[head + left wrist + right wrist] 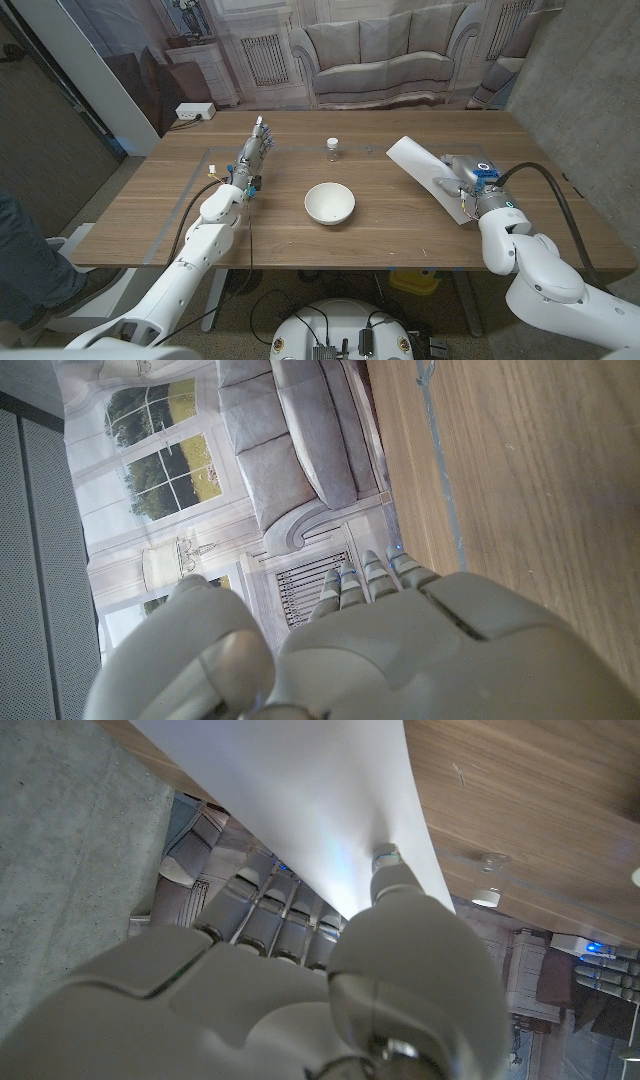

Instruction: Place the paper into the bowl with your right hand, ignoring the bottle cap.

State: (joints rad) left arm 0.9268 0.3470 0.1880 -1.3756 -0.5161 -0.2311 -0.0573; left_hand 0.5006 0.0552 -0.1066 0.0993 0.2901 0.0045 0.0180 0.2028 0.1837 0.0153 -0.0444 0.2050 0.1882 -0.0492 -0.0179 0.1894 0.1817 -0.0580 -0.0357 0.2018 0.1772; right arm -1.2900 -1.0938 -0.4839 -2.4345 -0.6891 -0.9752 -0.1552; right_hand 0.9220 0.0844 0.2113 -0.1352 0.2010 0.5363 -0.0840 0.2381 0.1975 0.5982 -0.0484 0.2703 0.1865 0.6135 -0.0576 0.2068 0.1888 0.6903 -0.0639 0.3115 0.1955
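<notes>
one right robot hand [458,181] pinches the paper [420,164], seemingly lifted; left robot hand [253,152] spread, holding nothing.

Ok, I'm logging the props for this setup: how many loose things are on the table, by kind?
Paper sheet: 1, gripped by the right hand
Bowl: 1
Bottle cap: 1
Total: 3

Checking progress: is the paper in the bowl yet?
Not yet. The paper is pinched by the right hand, well right of the empty bowl.
</notes>
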